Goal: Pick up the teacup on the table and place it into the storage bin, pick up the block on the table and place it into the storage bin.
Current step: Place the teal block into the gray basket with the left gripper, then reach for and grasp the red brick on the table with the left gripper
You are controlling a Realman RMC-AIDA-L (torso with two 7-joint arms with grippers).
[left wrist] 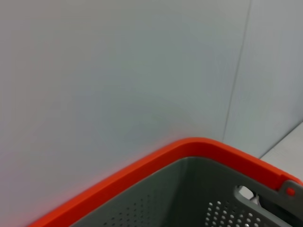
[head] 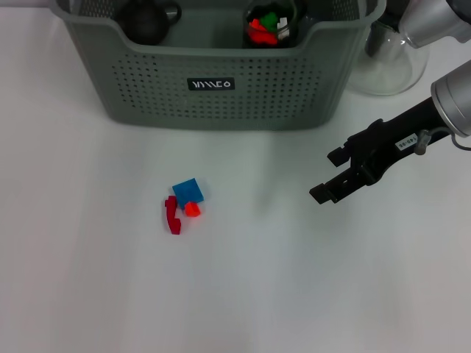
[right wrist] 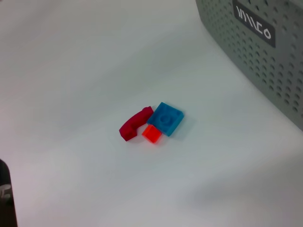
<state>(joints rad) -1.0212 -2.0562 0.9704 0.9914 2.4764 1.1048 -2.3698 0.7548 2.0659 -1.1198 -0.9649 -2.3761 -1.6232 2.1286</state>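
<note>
The storage bin (head: 221, 81) stands at the far side of the white counter (head: 96, 279), its black label (head: 210, 84) facing the robot. Inside it, at the left, sits a dark round teacup (head: 147, 20); at the right lies a small heap of red, green and white blocks (head: 266, 28). A clear glass pot (head: 388, 62) stands just beside the bin's right end.

On the counter in front of the bin, left of centre, three blocks lie together — a blue block (head: 188, 191), a small orange block (head: 193, 209) touching its near edge, and a curved dark-red block (head: 172, 215) against their left side. The right wrist view shows the same cluster with the bin wall beyond it.

The right tool (head: 333, 175) hangs above the counter well to the right of the blocks, released, its fingers spread and grasping nothing.

The left tool is out of sight — its wrist camera shows only an orange-rimmed grey bin (left wrist: 199, 189) against a pale wall.
</note>
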